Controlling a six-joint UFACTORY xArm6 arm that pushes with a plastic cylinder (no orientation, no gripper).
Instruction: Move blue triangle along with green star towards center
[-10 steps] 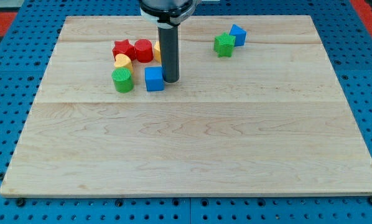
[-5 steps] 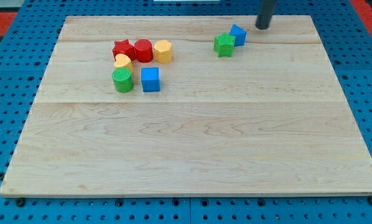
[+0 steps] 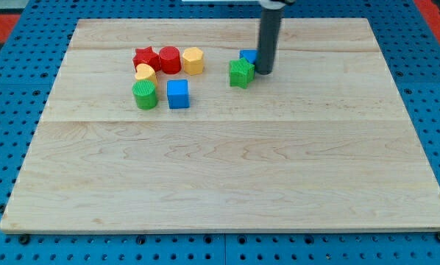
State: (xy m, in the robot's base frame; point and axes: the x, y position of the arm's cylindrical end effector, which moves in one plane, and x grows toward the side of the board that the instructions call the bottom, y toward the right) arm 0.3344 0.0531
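So no jaws on this rig, just a rod: my tip [image 3: 265, 71] sits on the board [image 3: 220, 177] w/ the blue triangle [image 3: 247, 57] touching its left side & the green star [image 3: 240, 73] just beside it, lower left; both blocks upper centre-right. Well apart to the view's left: red star [image 3: 145, 58], red cylinder [image 3: 169, 59], yellow hexagon [image 3: 193, 60], small yellow block [image 3: 145, 73], green cylinder [image 3: 144, 95], blue cube [image 3: 178, 93], all bunched close.

The arm's dark rod stands upright near the view's top, my tip [image 3: 265, 71] resting at table height.
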